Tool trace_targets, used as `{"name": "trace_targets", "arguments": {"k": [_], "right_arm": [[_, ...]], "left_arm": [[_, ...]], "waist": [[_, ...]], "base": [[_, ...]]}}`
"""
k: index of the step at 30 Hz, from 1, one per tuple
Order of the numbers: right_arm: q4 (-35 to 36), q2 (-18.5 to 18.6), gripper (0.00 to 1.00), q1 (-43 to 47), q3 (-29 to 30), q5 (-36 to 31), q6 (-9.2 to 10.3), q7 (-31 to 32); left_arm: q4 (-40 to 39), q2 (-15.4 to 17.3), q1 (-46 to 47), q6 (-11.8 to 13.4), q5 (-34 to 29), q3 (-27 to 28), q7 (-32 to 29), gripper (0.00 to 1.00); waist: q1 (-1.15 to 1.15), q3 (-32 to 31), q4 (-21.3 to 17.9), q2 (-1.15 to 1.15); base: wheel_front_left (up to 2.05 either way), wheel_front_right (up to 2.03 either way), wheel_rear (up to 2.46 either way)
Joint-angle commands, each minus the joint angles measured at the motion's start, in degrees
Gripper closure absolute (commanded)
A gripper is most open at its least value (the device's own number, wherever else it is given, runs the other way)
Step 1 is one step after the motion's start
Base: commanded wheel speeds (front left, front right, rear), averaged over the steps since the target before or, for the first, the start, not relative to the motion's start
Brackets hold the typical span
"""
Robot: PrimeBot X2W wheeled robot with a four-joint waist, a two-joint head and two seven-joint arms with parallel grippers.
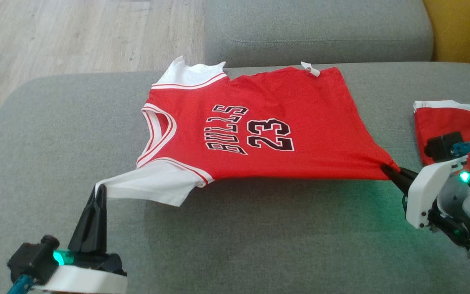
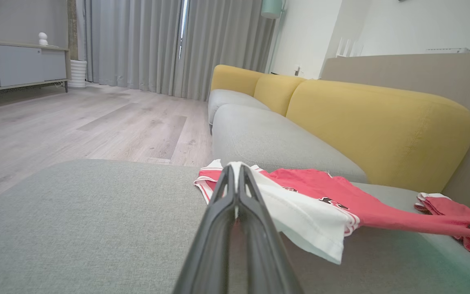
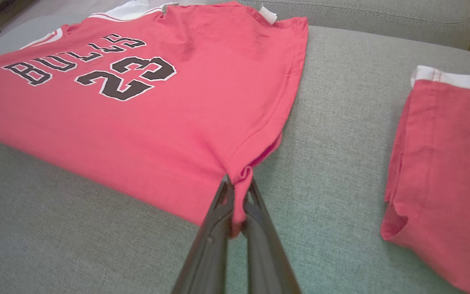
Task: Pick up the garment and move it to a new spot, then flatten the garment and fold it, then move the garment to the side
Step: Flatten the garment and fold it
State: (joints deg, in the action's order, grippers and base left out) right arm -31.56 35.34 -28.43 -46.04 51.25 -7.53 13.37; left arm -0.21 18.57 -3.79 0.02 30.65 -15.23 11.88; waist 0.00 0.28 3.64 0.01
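At the near left of the grey sofa seat (image 1: 259, 253), the left end effector (image 1: 99, 191) is pinched shut on the jersey (image 1: 308, 134), gripping the tip of its white sleeve (image 1: 153, 185) with both dark fingers pressed together on the cloth. On the near right, the right end effector (image 1: 386, 168) is clamped on the jersey's bottom corner, where the hem bunches into a small fold between the fingers.

Between the two grips the near edge of the jersey is pulled taut and stands a little off the seat, casting a shadow below it. The rest of the red cloth slopes away and lies on the seat towards the far side. It is spread front up, with the collar to the left and the hem to the right, showing "BULLS" and "23" in black letters. A small white label (image 1: 311, 69) sticks up at the far right corner.

Just right of the jersey, apart from it, a folded red garment (image 1: 451, 118) with a white edge lies on the same seat. Beyond are a second grey cushion (image 1: 320, 28), a yellow backrest (image 2: 382, 126) at the far right and a wooden floor (image 1: 76, 32) at the far left.
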Motion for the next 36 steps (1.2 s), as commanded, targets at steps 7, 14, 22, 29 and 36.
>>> {"name": "trace_targets", "arguments": {"k": [7, 14, 22, 29, 36], "right_arm": [[1.85, 0.72, 1.0, -1.73, 1.99, -2.49, 0.04, -0.42], [0.92, -0.8, 1.0, -4.27, 3.61, -5.1, 0.04, 0.75], [-2.36, -3.25, 1.0, -8.82, 4.78, -7.29, 0.04, 3.95], [-5.32, -5.23, 1.0, -13.16, 4.2, -8.51, 0.04, 6.48], [-7.88, -6.59, 0.92, -17.61, 3.51, -9.6, 0.04, 6.4]], "left_arm": [[-1.09, 3.12, 6.34, -0.06, -0.8, 2.03, -1.49, 1.0], [2.98, 4.88, 12.74, -1.72, -2.14, 0.57, -4.16, 1.0], [11.68, 6.89, 23.38, -3.5, -5.49, -1.95, -7.38, 1.0], [20.16, 7.29, 32.79, -5.3, -8.13, -5.07, -8.4, 1.0], [28.38, 6.42, 41.47, -6.74, -10.32, -9.55, -8.17, 1.0]], "waist": [[0.0, 2.3, -0.28, -0.01], [0.0, 6.43, -0.4, -0.01], [0.0, 10.38, -0.29, -0.01], [0.0, 12.64, -0.23, -0.01], [0.0, 15.21, -0.38, -0.01]], "base": [[0.0, 0.0, 0.0], [0.0, 0.0, 0.0], [0.0, 0.0, 0.0], [0.0, 0.0, 0.0], [0.0, 0.0, 0.0]]}}
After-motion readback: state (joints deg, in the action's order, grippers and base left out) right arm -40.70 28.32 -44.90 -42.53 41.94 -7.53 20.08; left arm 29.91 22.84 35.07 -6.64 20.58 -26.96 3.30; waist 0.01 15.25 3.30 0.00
